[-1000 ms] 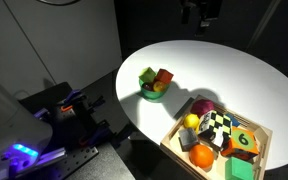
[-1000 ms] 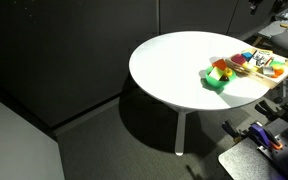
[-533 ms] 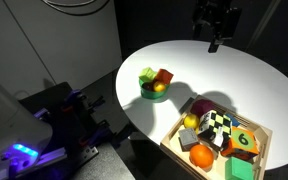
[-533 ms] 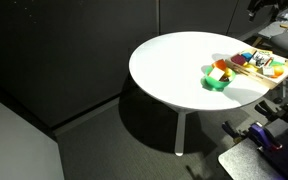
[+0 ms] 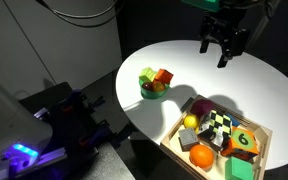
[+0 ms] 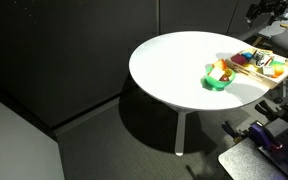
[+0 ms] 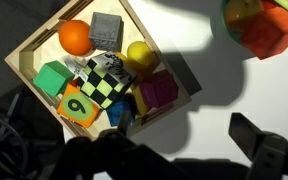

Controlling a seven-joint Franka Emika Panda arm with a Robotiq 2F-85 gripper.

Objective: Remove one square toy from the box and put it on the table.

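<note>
The tool (image 5: 223,50) is held above the far part of the tabletop (image 5: 184,60), its fingers spread wide with nothing between them. The square toy (image 7: 106,82) is seen inside the box (image 7: 29,40), near its middle, hemmed in by a yellow ball (image 7: 139,54), a pink cube (image 7: 156,92) and a green cube (image 7: 52,78). In an exterior view the box is set close to the tabletop's edge, and a green bowl (image 5: 152,90) is placed apart from it, also near the rim. A wide bare stretch is left between box and tool.
</note>
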